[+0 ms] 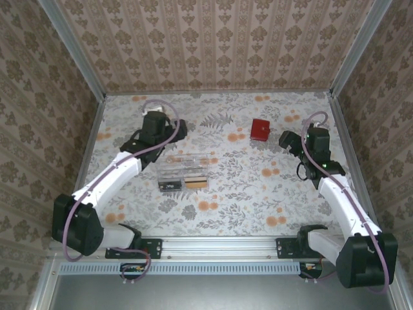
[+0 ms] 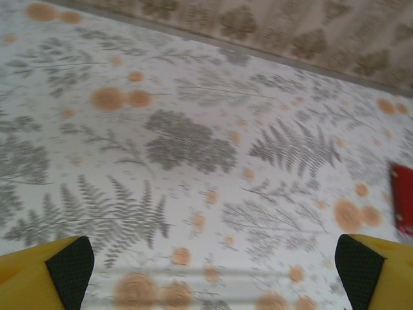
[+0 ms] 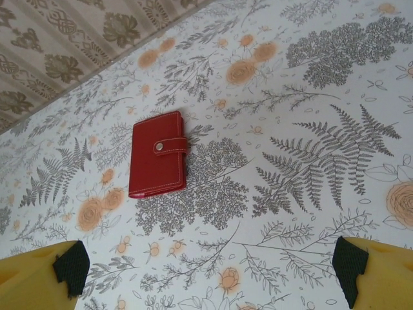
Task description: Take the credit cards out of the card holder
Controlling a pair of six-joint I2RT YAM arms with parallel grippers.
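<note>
R gripper point(image 3: 210, 265) is spread wide, near the shut red card holder point(image 3: 158, 155) on the table point(image 3: 310, 97). We approach sq. to its strap point(image 3: 171, 146) and unsnap first; L gripper point(image 2: 210, 268), also wide, should pin it.

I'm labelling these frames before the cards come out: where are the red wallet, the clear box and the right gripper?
red wallet point(image 3: 155, 165): right wrist view, middle of its cover.
clear box point(image 1: 187, 160): top view, bare upper part.
right gripper point(image 3: 211, 268): right wrist view, midway between its fingertips.

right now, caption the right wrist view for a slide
Open right end effector faces the closed red wallet lying on the floral table.
</note>
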